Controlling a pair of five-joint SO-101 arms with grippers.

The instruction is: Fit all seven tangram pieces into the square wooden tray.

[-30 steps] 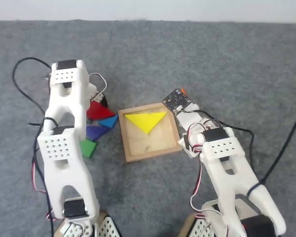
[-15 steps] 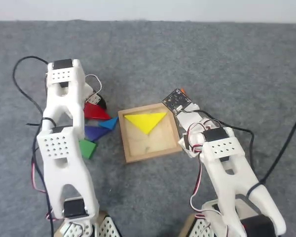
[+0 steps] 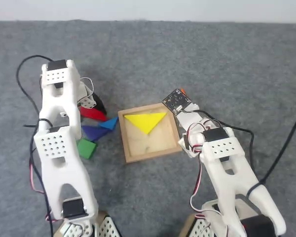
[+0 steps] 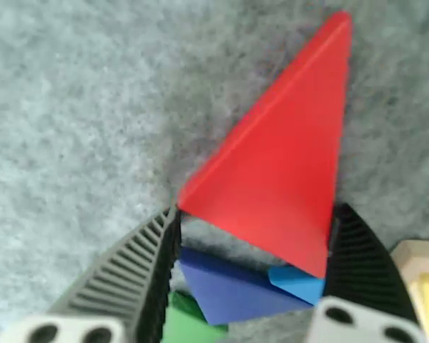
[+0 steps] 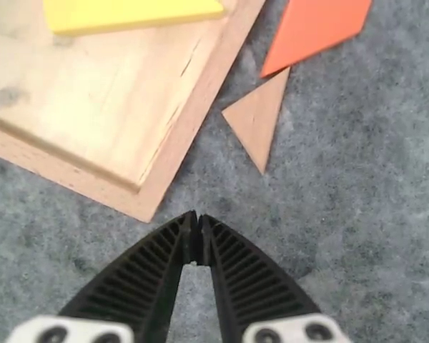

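Note:
The square wooden tray [image 3: 130, 150] lies mid-table and holds a yellow triangle [image 3: 145, 121]. Left of it lie a red triangle [image 3: 92, 115], a dark blue piece [image 3: 94, 132], a light blue piece [image 3: 110, 123] and a green piece [image 3: 87, 148]. My left gripper [image 4: 256, 213] stands open just over the red triangle [image 4: 282, 164], a finger on either side of its wide end. My right gripper [image 5: 198, 239] is shut and empty over the carpet off a corner of the tray [image 5: 200, 93]. Beyond it lie a small tan triangle [image 5: 259, 120] and an orange piece [image 5: 314, 28].
Grey carpet [image 3: 24, 74] covers the whole table. Black cables loop by the left arm and run along the right edge [image 3: 286, 143]. Open carpet stretches behind the tray and in front of it.
The left arm has drawn back to the left, away from the tray, shifting the red triangle with it. The right arm has stayed still.

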